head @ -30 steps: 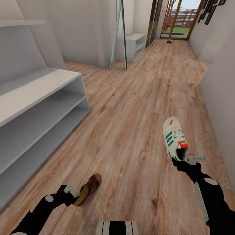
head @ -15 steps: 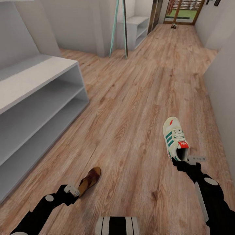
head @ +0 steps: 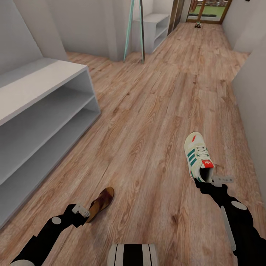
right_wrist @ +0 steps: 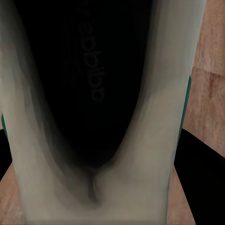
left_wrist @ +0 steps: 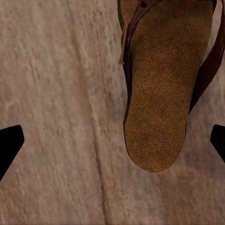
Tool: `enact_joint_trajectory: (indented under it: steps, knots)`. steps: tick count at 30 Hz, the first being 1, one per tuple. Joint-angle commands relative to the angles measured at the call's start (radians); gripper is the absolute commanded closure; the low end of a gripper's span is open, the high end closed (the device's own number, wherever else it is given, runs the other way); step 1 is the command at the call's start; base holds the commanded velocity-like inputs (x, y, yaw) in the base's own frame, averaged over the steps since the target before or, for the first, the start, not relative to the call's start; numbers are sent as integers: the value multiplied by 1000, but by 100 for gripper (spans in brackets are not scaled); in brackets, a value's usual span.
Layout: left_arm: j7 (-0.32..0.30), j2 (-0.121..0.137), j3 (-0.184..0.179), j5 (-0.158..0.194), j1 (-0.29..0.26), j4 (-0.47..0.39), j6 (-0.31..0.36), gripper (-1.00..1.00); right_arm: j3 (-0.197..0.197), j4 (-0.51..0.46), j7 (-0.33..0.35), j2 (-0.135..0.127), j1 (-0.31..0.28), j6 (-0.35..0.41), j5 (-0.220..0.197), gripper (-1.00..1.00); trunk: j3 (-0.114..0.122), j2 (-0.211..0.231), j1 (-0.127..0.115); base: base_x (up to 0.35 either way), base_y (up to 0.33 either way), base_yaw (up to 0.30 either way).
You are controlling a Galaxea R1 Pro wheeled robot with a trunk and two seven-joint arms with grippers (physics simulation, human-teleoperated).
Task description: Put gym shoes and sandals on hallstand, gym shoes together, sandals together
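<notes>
Only the sneaker rides unchanged as my view tilts down: right gripper [head: 209,180] clamps sneaker [head: 198,155]; left gripper [head: 82,211] spread wide behind sandal [head: 99,204].

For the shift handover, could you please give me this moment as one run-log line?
left gripper: open at sandal | right gripper: shut on gym shoe heel | hallstand: no shoes seen

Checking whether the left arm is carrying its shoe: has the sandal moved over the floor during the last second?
No. The sandal has stayed in place on the floor planks, not carried by the left gripper.
</notes>
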Motion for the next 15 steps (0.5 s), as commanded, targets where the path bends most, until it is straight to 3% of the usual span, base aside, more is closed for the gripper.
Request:
enact_joint_trajectory:
  steps: [1, 15]
  knots:
    - [-7, -1, 3, -5, 0, -2, 4, -100, -2, -1, 8, 0, -1, 5, 8, 100, -1, 0, 0, 0, 0, 0]
    - [-5, 0, 4, -25, 5, -4, 3, -100, -2, -1, 8, 0, -1, 5, 7, 100, -1, 0, 0, 112, 0, 0]
